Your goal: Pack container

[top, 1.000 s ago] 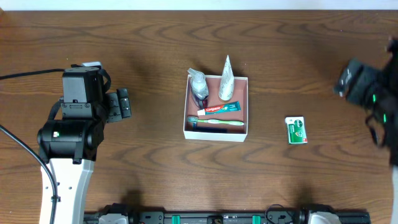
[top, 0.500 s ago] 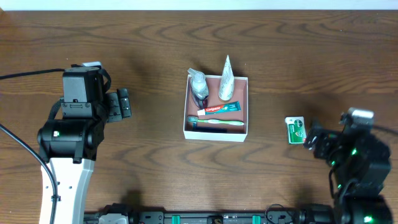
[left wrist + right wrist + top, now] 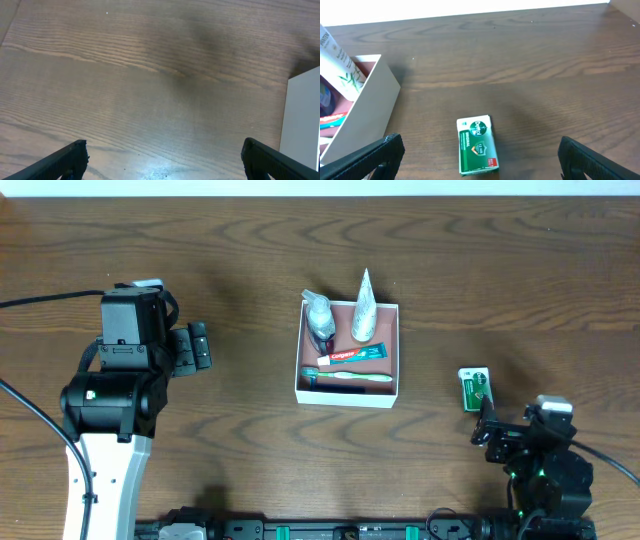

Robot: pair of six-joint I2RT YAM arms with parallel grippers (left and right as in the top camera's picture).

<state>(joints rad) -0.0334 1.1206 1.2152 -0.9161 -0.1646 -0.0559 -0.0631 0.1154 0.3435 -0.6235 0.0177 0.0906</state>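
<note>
The container (image 3: 346, 394) is a square white box with a reddish-brown inside at the table's middle. It holds a pump bottle (image 3: 320, 320), a white tube (image 3: 363, 310), a toothpaste tube (image 3: 352, 355) and a toothbrush (image 3: 350, 377). Its corner also shows in the right wrist view (image 3: 365, 100). A small green packet (image 3: 476, 389) lies on the table to its right; in the right wrist view the packet (image 3: 477, 145) lies between my open right fingers. My right gripper (image 3: 487, 428) is open just in front of it. My left gripper (image 3: 200, 348) is open and empty, left of the container.
The dark wood table (image 3: 240, 250) spreads all around. A black cable (image 3: 40, 300) runs off at the left. The container's white wall (image 3: 302, 120) shows at the right edge of the left wrist view.
My right arm has swung from the far right edge down toward the front, and its gripper now sits just in front of the green packet. The left arm has not moved.
</note>
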